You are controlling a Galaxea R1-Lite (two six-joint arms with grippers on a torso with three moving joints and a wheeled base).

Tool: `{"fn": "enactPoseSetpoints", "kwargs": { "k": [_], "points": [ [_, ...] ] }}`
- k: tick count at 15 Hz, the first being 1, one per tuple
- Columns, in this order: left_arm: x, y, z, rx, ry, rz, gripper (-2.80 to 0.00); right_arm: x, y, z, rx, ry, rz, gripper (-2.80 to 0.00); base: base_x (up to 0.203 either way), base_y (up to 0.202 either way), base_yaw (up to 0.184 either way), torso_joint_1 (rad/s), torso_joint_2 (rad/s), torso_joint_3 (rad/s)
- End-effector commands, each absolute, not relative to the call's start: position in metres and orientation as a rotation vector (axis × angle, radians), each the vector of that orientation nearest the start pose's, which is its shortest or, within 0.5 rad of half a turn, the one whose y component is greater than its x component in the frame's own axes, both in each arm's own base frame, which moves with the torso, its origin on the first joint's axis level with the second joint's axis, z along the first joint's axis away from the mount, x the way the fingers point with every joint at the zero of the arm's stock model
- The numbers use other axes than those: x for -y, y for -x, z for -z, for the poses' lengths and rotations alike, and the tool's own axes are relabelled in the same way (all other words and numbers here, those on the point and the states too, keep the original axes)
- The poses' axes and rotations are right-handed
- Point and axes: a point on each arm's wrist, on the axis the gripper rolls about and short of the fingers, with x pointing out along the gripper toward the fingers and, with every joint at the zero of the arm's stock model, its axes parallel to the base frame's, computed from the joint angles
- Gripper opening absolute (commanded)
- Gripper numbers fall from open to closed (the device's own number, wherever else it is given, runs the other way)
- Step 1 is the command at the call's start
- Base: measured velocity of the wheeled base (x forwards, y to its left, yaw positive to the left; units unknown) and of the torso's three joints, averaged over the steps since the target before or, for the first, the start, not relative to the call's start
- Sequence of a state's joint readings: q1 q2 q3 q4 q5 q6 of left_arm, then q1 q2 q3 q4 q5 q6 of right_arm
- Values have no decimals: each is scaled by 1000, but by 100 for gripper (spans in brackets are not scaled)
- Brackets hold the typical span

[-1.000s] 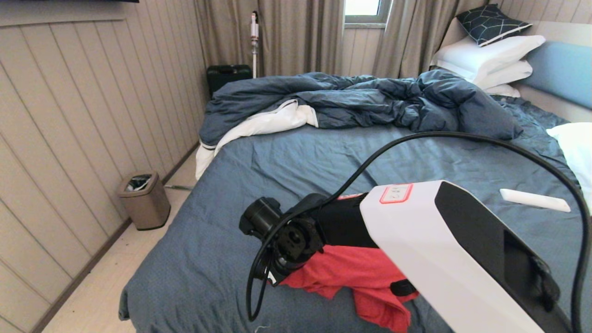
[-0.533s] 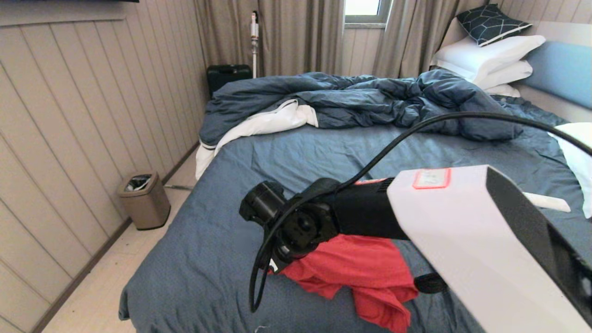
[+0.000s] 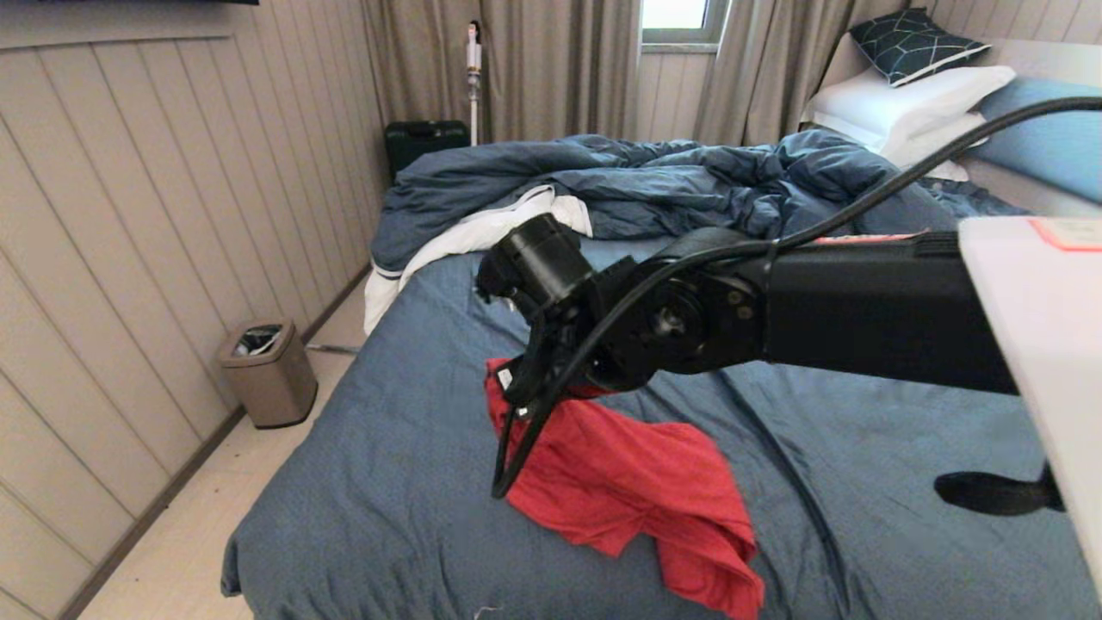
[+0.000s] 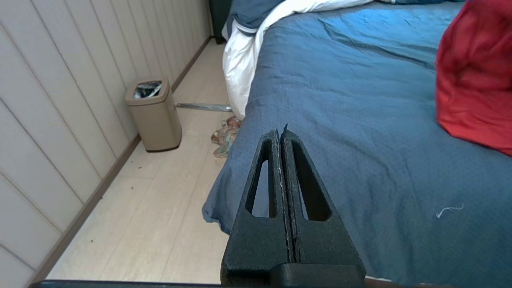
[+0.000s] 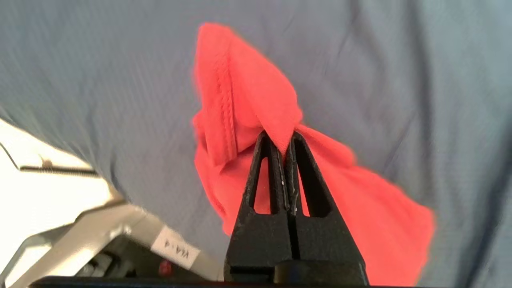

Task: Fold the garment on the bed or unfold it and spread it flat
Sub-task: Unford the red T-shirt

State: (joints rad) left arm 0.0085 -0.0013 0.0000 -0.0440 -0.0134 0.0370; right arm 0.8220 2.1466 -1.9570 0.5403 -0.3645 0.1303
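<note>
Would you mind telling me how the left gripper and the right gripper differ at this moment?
The right gripper is shut on a fold of the red T-shirt; the left gripper is shut on nothing. The right one holds its fold above the bed; the left one sits by the bed's edge, apart from the shirt. Both have black, triangular fingers, pressed together.

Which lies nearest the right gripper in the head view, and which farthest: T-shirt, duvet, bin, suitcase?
1. T-shirt: pinched in the right gripper, hanging from it onto the sheet.
2. Duvet: rumpled behind the gripper, across the bed.
3. Bin: on the floor by the left wall.
4. Suitcase: in the far corner by the curtains.
</note>
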Motion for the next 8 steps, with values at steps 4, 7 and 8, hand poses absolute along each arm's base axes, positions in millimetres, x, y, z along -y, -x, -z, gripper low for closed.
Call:
{"fn": "enactPoseSetpoints", "kwargs": {
  "k": [4, 7, 8],
  "points": [
    [1, 23, -80, 45, -37, 4, -280, -222, -335, -261, -589, 193, -198, -280, 0, 0, 0, 0, 0, 0],
    [1, 23, -80, 45, -39, 4, -280, -148, -358, -279, -572, 146, -32, -280, 0, 0, 0, 0, 0, 0],
    [1, 23, -80, 45, -39, 4, -280, -131, -360, -284, -564, 137, 1, -280, 0, 0, 0, 0, 0, 0]
  ]
}}
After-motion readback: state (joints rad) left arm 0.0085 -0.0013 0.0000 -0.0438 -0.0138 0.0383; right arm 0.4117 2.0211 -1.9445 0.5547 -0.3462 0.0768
